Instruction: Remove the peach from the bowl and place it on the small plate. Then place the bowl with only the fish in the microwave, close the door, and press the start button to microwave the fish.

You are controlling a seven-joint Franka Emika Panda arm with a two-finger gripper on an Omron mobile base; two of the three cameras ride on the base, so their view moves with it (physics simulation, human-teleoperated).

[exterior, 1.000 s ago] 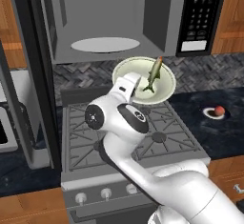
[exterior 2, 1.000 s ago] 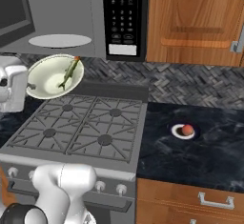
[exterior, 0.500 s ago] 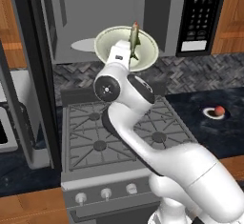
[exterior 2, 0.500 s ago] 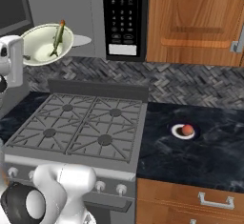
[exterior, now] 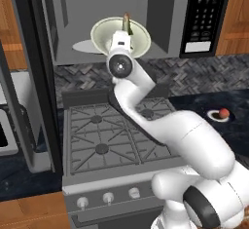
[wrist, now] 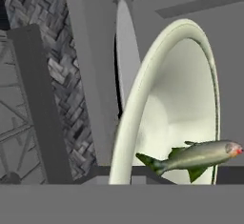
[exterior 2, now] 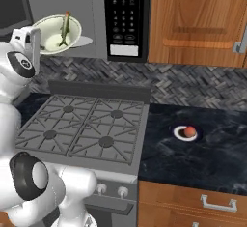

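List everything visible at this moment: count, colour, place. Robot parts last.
bowl: one, cream, held tilted at the open microwave's mouth
fish: one, olive-brown, inside the bowl
peach: one, reddish-orange, on the small plate
small plate: one, white, on the dark counter right of the stove
microwave: one, grey with a black keypad, above the stove
door: one, dark-framed, swung open at left
stove: one, grey, four burners
arm: one, white, raised; fingers shut on the bowl

stove (exterior: 112, 135): below me, four burners, between dark counters
cabinet (exterior 2: 193, 21): wood, upper right
backsplash (exterior 2: 193, 83): herringbone tile
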